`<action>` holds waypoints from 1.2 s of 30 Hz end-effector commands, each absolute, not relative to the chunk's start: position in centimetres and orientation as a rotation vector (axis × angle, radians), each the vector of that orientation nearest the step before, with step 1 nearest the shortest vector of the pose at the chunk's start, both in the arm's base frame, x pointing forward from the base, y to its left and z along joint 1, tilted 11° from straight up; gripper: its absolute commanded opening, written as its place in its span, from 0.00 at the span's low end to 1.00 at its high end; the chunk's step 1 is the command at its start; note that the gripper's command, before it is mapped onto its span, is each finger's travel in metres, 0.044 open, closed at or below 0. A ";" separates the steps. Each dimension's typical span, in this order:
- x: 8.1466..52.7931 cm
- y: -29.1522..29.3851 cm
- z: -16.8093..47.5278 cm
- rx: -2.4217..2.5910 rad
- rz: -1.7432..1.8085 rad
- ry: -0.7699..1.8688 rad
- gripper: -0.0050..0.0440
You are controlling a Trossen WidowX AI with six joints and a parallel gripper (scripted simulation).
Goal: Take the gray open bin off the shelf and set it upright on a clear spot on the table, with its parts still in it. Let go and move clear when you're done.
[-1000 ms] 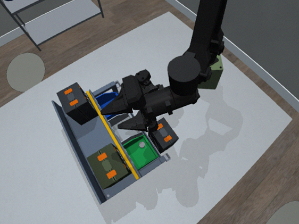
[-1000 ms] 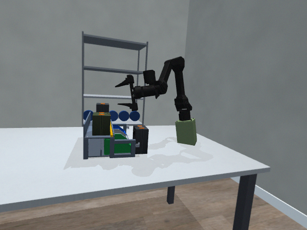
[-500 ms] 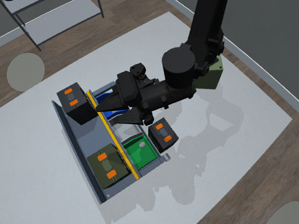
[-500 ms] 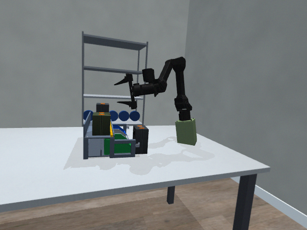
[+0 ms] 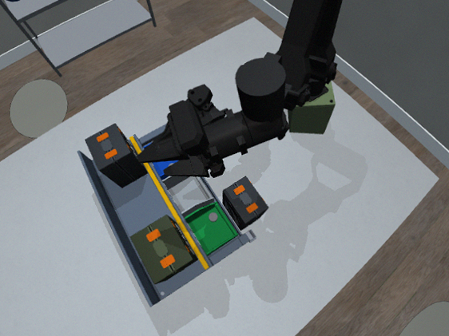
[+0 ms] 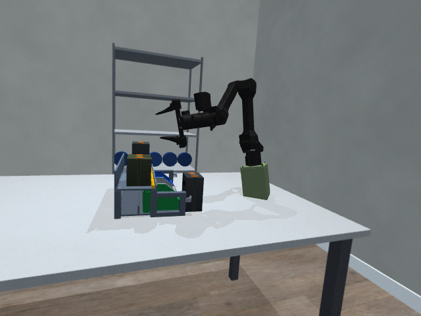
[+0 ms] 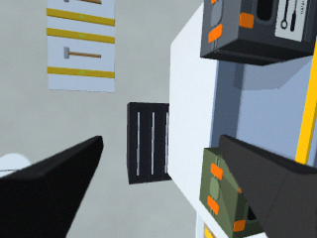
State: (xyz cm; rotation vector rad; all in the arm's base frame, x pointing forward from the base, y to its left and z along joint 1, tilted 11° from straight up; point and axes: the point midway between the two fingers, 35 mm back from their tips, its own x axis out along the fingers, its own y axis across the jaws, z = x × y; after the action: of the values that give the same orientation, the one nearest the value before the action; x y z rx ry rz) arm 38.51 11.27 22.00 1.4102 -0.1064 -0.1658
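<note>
A small gray shelf (image 5: 117,235) (image 6: 117,204) (image 7: 190,99) with a yellow strip stands on the white table (image 5: 37,244) (image 6: 68,237). Its lower level holds a blue bin (image 5: 161,165) (image 6: 163,176), a pale gray open bin (image 5: 189,192) in the middle and a green bin (image 5: 212,227) (image 6: 163,202). The gray bin's contents do not show. My gripper (image 5: 153,165) (image 6: 159,126) (image 7: 161,140) is open and empty. It hangs well above the shelf, over its blue-bin end, with the fingers pointing across the shelf.
On the shelf's upper level sit a black case (image 5: 111,155) (image 6: 140,147) (image 7: 253,30) and an olive case (image 5: 160,247) (image 6: 138,170) (image 7: 223,198). Another black case (image 5: 245,201) (image 6: 193,191) stands on the table beside the green bin. A tall rack (image 5: 89,26) (image 6: 156,57) stands behind the table.
</note>
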 end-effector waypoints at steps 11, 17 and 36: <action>38.4 10.0 24.4 1.306 -0.133 -0.109 1.00; 38.4 10.0 24.4 1.306 -0.133 -0.109 1.00; 38.3 8.8 25.5 1.191 -0.122 -0.096 1.00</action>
State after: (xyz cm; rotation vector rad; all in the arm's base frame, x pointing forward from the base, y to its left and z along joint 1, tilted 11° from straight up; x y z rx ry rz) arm 38.43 8.86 24.23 1.1826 -0.0758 -0.1405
